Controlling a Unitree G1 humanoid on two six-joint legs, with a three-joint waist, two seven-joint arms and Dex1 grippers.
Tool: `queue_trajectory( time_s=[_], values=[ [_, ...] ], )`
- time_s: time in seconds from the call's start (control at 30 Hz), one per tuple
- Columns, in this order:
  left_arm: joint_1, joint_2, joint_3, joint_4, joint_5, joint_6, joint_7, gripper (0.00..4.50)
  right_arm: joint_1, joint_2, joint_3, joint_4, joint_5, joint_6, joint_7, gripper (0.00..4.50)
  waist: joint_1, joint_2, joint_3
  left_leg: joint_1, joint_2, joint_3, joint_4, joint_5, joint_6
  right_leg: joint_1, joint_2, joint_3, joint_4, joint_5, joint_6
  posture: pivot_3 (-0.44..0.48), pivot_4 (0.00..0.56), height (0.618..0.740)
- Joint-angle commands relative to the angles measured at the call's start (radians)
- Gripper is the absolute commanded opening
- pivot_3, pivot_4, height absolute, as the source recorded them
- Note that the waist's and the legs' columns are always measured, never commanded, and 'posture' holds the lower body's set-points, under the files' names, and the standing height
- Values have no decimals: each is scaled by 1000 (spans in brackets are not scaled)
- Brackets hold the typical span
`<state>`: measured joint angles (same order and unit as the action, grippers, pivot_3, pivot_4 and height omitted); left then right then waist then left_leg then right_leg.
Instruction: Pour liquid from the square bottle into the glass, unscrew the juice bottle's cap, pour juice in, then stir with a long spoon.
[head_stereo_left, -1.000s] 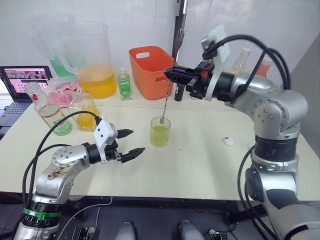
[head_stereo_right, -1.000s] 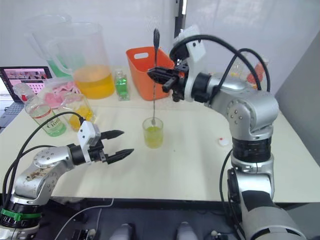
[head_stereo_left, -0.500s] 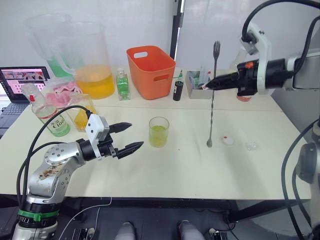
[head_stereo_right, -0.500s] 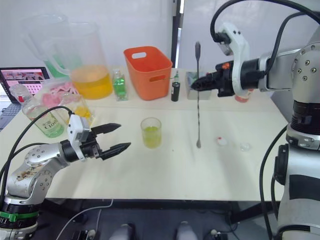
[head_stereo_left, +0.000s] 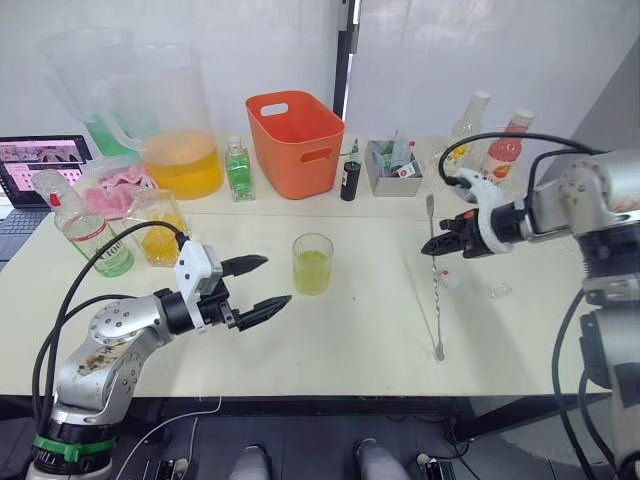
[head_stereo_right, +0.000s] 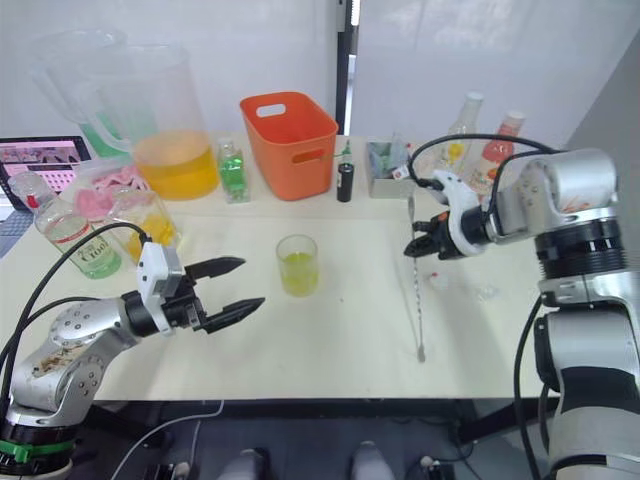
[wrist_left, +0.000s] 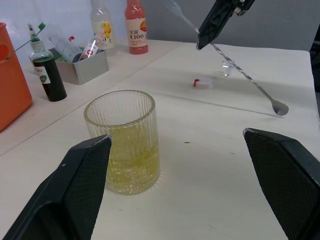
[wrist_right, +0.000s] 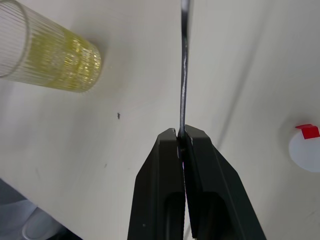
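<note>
Long spoon held nearly upright over the table's right side

The long spoon (head_stereo_left: 435, 285), a thin silver metal rod, runs almost vertical, fork-like end up, small bowl down at the pale tabletop (head_stereo_left: 360, 330). The right gripper (head_stereo_left: 441, 246) is clamped on its upper shaft. The ribbed clear glass (head_stereo_left: 312, 264), holding yellow-green liquid, stands mid-table, well apart from the spoon. The left gripper (head_stereo_left: 268, 286) sits near the glass, black fingers spread and empty.

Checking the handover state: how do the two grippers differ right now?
The left gripper is open and empty beside the glass; the right gripper is shut on the long spoon. The two sit about equally high over the table, with the spoon hanging bowl-down. Both have two black fingers.
</note>
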<state>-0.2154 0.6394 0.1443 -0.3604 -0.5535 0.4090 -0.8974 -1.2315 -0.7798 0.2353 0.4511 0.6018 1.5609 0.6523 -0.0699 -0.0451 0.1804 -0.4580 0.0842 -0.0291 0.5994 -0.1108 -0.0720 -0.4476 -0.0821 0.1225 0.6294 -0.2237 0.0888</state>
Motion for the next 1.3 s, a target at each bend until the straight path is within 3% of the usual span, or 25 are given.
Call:
queue_trajectory(
  time_s=[0.03,0.23,0.53,0.67,0.83,0.97,1.1,1.3],
  values=[
    [31,-5,36,-70,-24,-11,28,4471,-4,41,52,88,-90,-118,24,0,0,0,0,0,0,0,0,0,0,0,0,0,0,0,0,0,150,717],
    [71,-6,40,-85,-2,-24,52,4471,-12,174,104,314,-230,-305,49,0,0,0,0,0,0,0,1,0,0,1,1,0,0,2,3,0,150,717],
    [102,10,64,-102,-8,-25,60,4471,-37,264,105,563,-396,-500,126,0,3,0,0,1,0,-1,3,0,0,4,1,0,0,2,4,0,150,717],
    [100,12,65,-95,-5,-27,59,4500,-59,264,92,574,-430,-518,176,1265,2,0,0,1,0,-2,6,0,0,6,2,0,0,1,2,0,150,717],
    [98,25,72,-77,-6,-22,47,4500,-86,220,110,475,-462,-486,284,2973,0,1,0,1,0,-2,7,0,0,6,2,0,1,2,2,0,150,717],
    [93,63,99,-13,4,-27,22,4500,-97,143,35,271,-448,-501,287,4351,1,3,2,1,0,-2,6,0,0,4,2,0,1,1,1,0,150,717],
    [68,103,135,81,47,-85,12,4500,-15,62,-51,-26,-394,-542,336,4470,1,3,2,0,1,-2,4,0,0,2,2,0,1,1,1,0,150,717],
    [88,207,223,306,53,-124,-90,4500,302,55,-396,-462,-174,-640,330,4470,3,3,1,0,2,-1,2,0,0,2,3,1,0,0,1,0,150,717]
  ],
)
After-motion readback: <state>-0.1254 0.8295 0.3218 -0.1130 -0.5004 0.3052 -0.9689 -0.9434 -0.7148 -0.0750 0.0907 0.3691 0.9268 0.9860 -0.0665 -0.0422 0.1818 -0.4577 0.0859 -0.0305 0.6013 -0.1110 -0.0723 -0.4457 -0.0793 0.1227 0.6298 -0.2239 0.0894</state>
